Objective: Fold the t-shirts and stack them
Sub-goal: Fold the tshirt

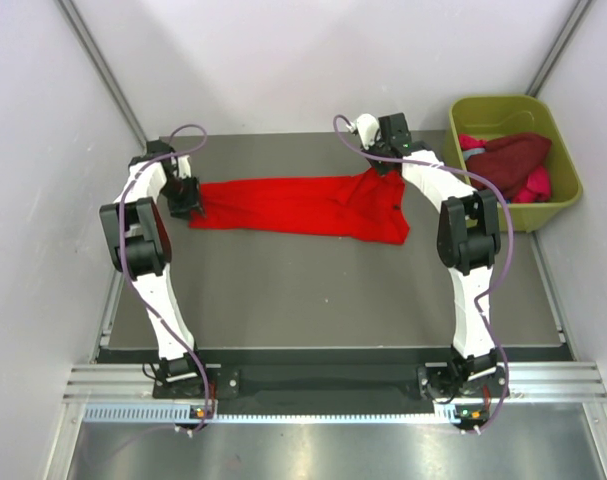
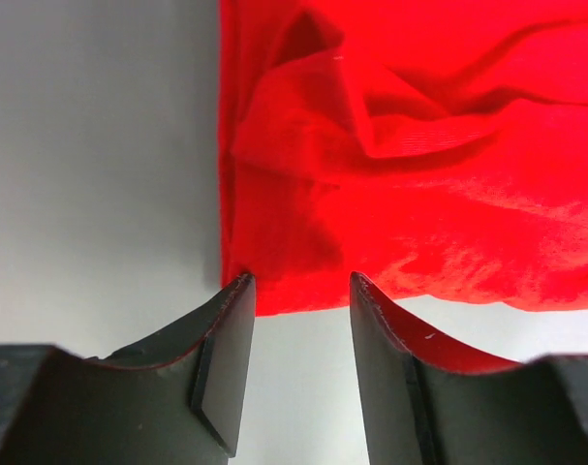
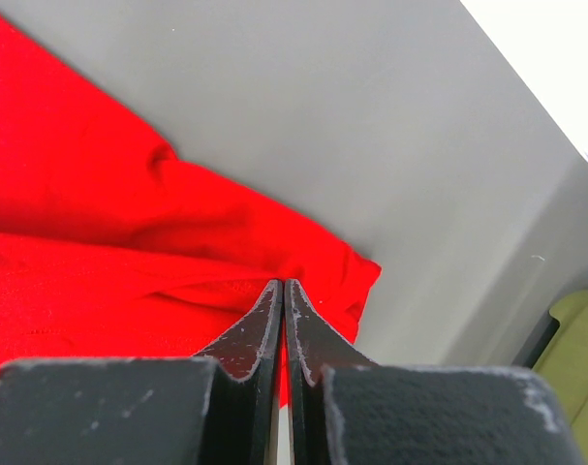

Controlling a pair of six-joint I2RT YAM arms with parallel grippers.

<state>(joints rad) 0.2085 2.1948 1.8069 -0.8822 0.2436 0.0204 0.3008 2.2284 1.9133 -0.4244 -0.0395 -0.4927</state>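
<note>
The left gripper (image 2: 298,291) stands with its two black fingers apart, tips down at the table. The near hem of the bright red cloth t-shirt (image 1: 283,205) runs across the gap right at those tips. From the wrist view I cannot tell whether the hem already lies between the pads or just ahead of them. The right gripper (image 3: 284,291) has its fingers pressed together, with a sliver of red showing in the slit. From above, the cloth rises in a small peak to it, so it is clamped on a thin pinch of the shirt's far right part.

The shirt lies stretched in a long band across the far half of the dark grey table (image 1: 313,290), from one gripper to the other. It is rumpled and doubled over near the left end, and wider and bunched at the right.

Beyond the right arm stands an olive-green plastic tub (image 1: 503,108), which holds a dark maroon t-shirt (image 1: 508,160) and a magenta-pink t-shirt (image 1: 538,185) in a heap.

The red shirt is light, limp and thin, so it should sag and crease wherever it is not held. It will likely slide over the smooth table rather than lift flat. The best hold is a pinch at a corner or hem, taking all layers, with the two grips far apart to keep it taut.
</note>
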